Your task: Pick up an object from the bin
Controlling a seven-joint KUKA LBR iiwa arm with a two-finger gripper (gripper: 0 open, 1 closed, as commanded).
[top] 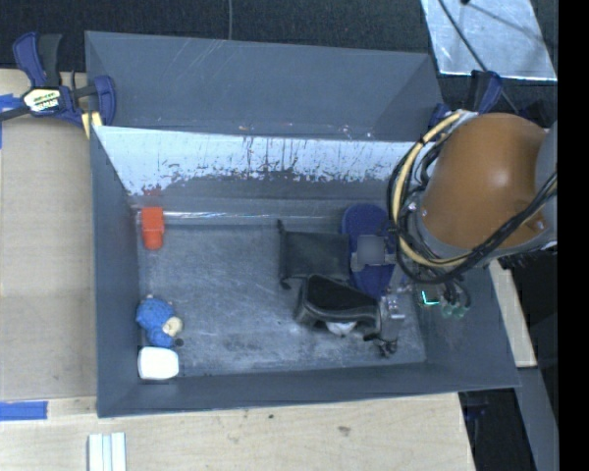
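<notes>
Grey metal makes the bin [113, 302]. The claw [386, 330] hangs low near the bin's lower right corner, just beside the right end of a black floppy thing [329, 300]. It is not clear if the claw is apart or together. A dark grey flat piece [314, 255] lies just behind the black thing. Near the left wall sit an orange block [153, 228], a blue toy [156, 318] and a white lump [159, 363].
</notes>
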